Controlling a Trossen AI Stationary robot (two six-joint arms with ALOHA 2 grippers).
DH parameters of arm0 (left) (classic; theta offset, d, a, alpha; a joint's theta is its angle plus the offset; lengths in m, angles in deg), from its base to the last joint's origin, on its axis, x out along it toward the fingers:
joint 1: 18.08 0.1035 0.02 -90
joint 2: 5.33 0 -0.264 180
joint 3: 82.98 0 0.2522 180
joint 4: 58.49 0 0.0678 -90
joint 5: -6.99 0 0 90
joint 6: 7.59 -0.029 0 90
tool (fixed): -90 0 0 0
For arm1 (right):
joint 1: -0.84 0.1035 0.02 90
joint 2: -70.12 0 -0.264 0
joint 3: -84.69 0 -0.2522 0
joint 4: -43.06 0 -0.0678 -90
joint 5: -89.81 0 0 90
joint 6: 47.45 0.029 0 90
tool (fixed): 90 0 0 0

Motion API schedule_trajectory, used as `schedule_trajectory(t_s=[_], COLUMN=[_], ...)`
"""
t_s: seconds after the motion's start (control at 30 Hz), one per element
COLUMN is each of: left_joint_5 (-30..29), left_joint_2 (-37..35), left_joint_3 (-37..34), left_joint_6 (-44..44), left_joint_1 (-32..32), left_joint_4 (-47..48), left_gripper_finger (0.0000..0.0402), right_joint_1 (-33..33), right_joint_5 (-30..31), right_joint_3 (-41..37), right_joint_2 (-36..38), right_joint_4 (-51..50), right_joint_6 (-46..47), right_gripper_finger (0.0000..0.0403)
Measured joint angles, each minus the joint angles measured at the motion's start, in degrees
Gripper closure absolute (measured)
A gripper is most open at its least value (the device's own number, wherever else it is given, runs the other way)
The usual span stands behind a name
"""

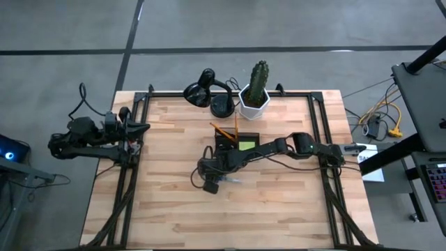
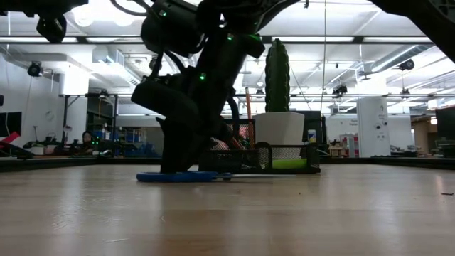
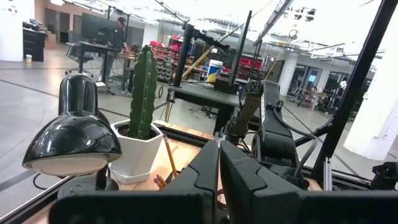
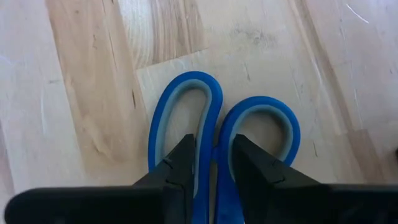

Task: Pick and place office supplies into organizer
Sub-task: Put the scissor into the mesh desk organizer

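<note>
The right tool (image 4: 210, 163) was down on the pale wooden plank worktop (image 1: 279, 202), its two dark fingers (image 4: 180, 168) clenched on the blue-handled scissors (image 4: 217, 124) where the two handle loops meet. In the low view the scissors (image 2: 178, 176) lay flat on the worktop, just in front of the small black mesh rectangular organizer (image 2: 274, 158). From above, the organizer (image 1: 237, 143) sat near the middle of the worktop, holding a lime-green sticky-note pad (image 1: 247, 146) and thin orange pencils (image 1: 221, 130) leaning out at an angle.

Behind the organizer stood a green cactus in a white hexagonal pot (image 1: 255, 94) and a black desk lamp (image 1: 208, 90), side by side at the far edge. The right arm lay across the organizer in the high view and hid part of it; the scissor handles were covered by the tool there.

The left tool (image 1: 139, 128) waited at the worktop's left edge, fingers (image 3: 239, 180) closed together on nothing. A person showed far off in the room, too small to make out.
</note>
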State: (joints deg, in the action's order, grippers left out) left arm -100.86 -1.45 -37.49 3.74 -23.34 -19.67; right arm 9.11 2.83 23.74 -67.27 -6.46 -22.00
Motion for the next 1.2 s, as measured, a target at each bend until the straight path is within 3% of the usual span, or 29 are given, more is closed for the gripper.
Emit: schedule_trajectory(t_s=[1.2], left_joint_5=[0.0], left_joint_2=[0.0], left_joint_3=[0.0], left_joint_6=[0.0], left_joint_1=[0.0], left_joint_4=[0.0], left_gripper_finger=[0.0402], right_joint_1=[-0.8], right_joint_5=[-4.4], right_joint_3=[11.1], right_joint_2=[-0.2], right_joint_4=[-6.1], right_joint_6=[1.6], right_gripper_finger=[0.0335])
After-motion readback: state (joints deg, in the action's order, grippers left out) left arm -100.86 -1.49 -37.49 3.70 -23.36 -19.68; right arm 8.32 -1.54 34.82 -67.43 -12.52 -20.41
